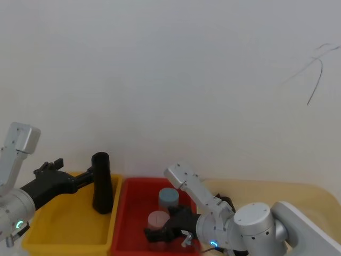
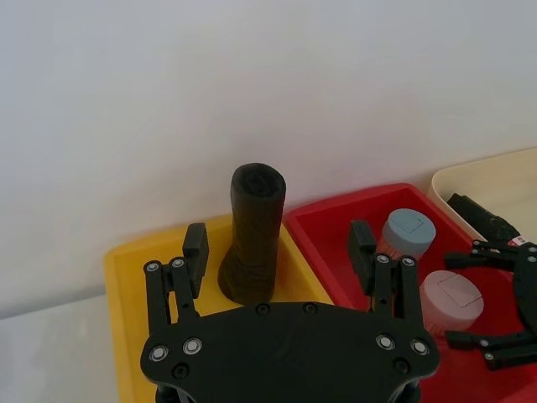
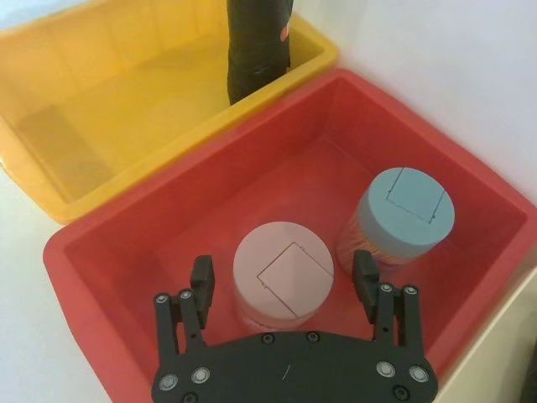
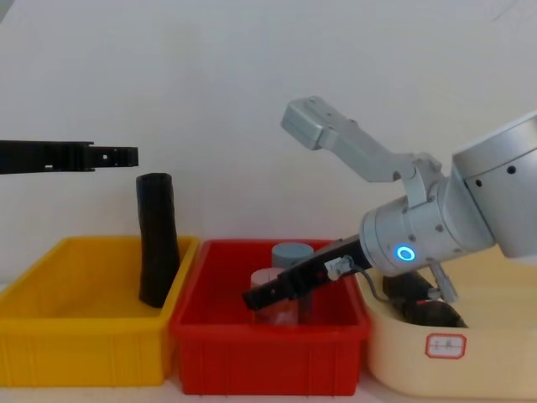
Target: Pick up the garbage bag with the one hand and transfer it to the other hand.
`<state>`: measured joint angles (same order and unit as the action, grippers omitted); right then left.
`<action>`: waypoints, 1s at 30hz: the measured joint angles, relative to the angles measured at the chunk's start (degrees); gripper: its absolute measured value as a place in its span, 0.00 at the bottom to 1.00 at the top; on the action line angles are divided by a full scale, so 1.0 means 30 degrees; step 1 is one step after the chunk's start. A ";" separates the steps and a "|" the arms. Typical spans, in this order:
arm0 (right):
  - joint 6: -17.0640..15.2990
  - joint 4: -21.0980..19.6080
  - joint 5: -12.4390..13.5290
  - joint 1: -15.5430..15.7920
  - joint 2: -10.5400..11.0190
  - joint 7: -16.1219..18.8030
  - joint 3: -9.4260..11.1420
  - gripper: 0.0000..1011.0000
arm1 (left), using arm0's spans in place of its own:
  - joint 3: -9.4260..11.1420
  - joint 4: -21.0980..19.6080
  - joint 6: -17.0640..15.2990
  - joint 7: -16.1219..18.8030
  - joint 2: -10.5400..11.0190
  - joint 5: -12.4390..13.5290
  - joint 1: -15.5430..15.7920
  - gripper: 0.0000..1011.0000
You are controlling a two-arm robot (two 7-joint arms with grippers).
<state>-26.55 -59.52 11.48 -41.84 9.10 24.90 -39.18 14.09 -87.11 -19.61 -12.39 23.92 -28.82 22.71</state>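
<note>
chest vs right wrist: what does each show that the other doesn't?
Chest only: the cream bin's label, the left gripper above the yellow bin, and the right arm's blue ring.
Right wrist only: the flip lids of the pink jar and blue jar from above.
Both: the upright garbage bag, the red bin, the right gripper, its fingers open.

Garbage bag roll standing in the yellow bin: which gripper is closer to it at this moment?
Left. The left gripper is open, near the garbage bag top, fingers just short of it. The right gripper is open over the red bin, above the pink-lidded jar.
</note>
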 joint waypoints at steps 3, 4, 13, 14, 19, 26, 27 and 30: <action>0.0115 0.0374 -0.0055 -0.0149 -0.0128 0.0148 -0.0016 0.99 | 0.0001 -0.0001 0.0000 0.0001 0.0000 0.0000 0.0000 0.99; 0.0136 0.0442 -0.0063 -0.0182 -0.0161 0.0177 -0.0021 0.99 | 0.0000 -0.0002 0.0000 0.0000 -0.0001 0.0000 0.0000 0.99; 0.0342 0.1096 -0.0170 -0.0496 -0.0492 0.0544 -0.0044 0.99 | 0.0000 -0.0002 0.0000 0.0001 -0.0001 -0.0001 0.0000 0.99; 0.0348 0.1146 -0.0179 -0.0525 -0.0519 0.0573 -0.0045 0.99 | 0.0000 -0.0002 0.0000 0.0001 -0.0001 -0.0001 0.0000 0.99; 0.0367 0.1379 -0.0210 -0.0626 -0.0640 0.0732 -0.0016 0.99 | -0.0001 -0.0002 0.0000 0.0001 -0.0001 0.0000 0.0001 0.99; 0.0368 0.1622 -0.0223 -0.0702 -0.0752 0.0902 0.0068 0.99 | 0.0000 -0.0002 -0.0001 0.0000 0.0000 -0.0001 -0.0001 0.99; 0.0368 0.1640 -0.0224 -0.0708 -0.0764 0.0914 0.0074 0.98 | 0.0000 -0.0001 0.0000 0.0000 0.0001 -0.0001 0.0000 0.99; 0.0368 0.1710 -0.0231 -0.0723 -0.0791 0.0952 0.0096 0.93 | 0.0000 -0.0002 0.0000 0.0001 -0.0001 0.0000 0.0000 0.99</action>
<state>-25.44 -54.39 10.79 -44.01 6.72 27.76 -38.89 14.09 -87.11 -19.61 -12.39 23.91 -28.82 22.71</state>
